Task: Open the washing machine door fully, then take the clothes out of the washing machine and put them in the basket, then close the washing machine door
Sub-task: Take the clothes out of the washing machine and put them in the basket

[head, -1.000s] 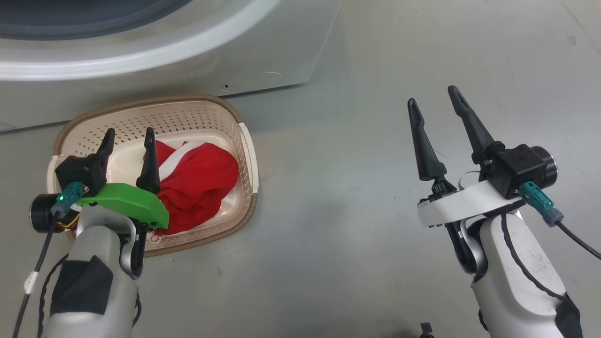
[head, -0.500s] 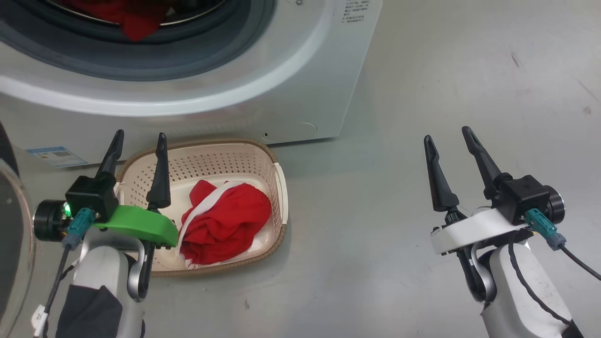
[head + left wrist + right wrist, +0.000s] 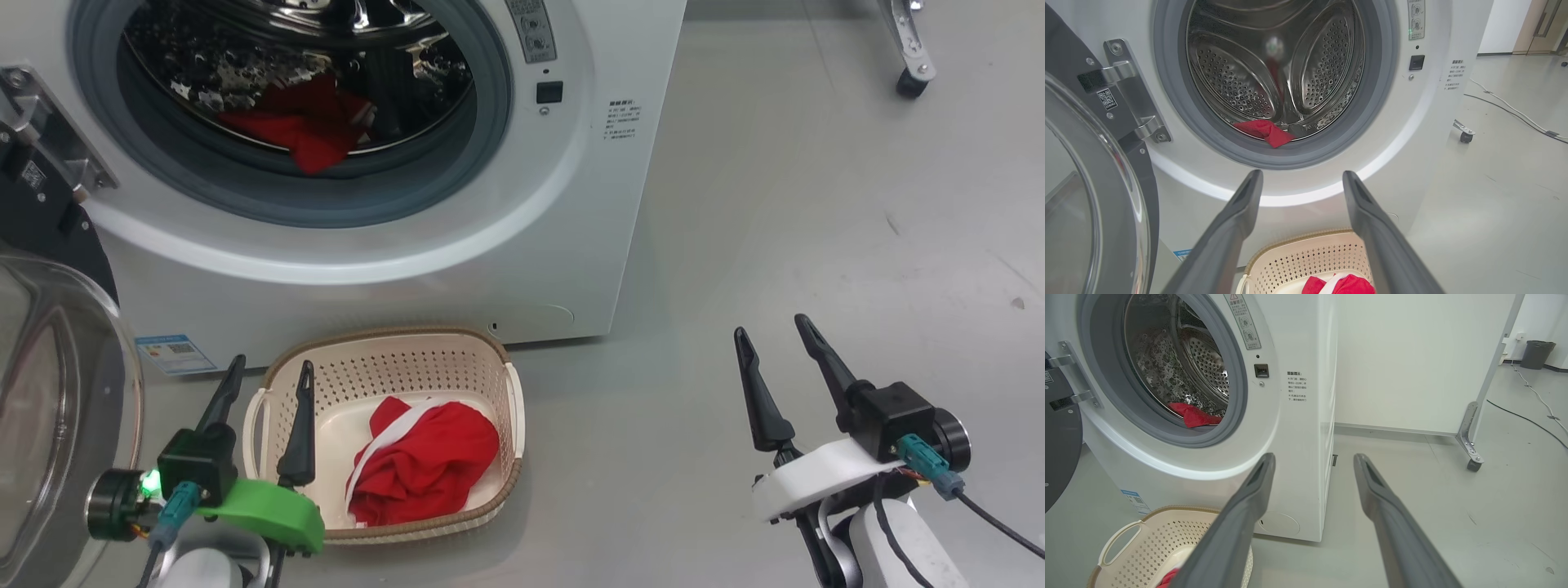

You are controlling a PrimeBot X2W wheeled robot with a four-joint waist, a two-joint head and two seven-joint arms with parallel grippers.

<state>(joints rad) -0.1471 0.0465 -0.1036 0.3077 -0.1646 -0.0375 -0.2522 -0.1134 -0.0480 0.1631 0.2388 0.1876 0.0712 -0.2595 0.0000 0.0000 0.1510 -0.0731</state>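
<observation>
Left pincer is spread wide and empty at the left rim of the basket, with the red clothes heaped just right of it. Right pincer is wide too, well off to the side. Another red garment lies in the washing machine, whose door is open. A second ago the left pincer was over the basket; the camera has tipped up since.
</observation>
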